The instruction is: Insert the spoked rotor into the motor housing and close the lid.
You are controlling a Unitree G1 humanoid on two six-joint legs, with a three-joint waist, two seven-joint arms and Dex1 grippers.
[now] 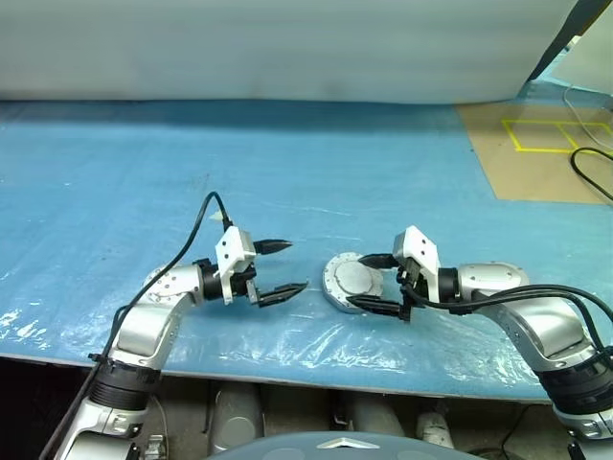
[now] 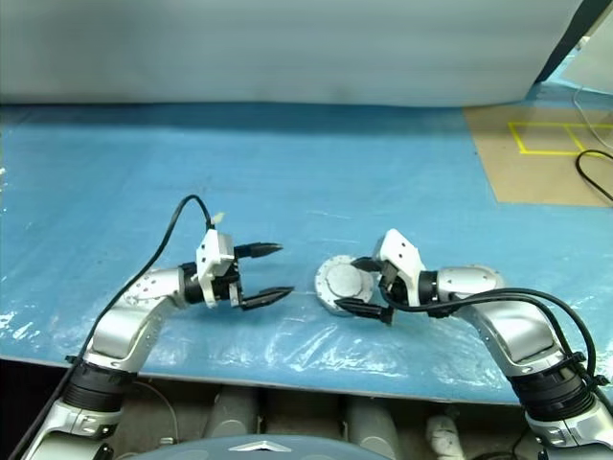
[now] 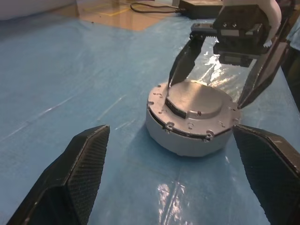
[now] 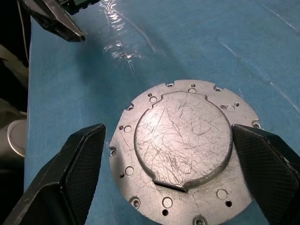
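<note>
Left gripper (image 1: 278,269) is sitting nearest, low over the blue sheet (image 1: 316,182), its two black fingers spread wide and holding nothing; it is pointing across toward the closed motor and is standing apart from it, with bare sheet showing between its tips and the casing. Right gripper (image 1: 375,283) is reaching in from the other side, also spread wide, its fingers (image 3: 183,61) straddling the top of the assembly. In the left wrist view one right fingertip is looking as if it is resting on or just above the rim of the lid (image 4: 183,145); contact cannot be told for sure, and nothing is being gripped. The lid is lying plain grey face up, scratched, with a raised round centre and small screw holes round its flange, and is seated flat on the housing (image 3: 187,140), which is showing as a pale grey drum standing upright on the sheet between the two grippers. The rotor is not to be seen with the lid on. A tan board (image 1: 546,153) with yellow tape lines is lying at the far right of the sheet, well apart.
</note>
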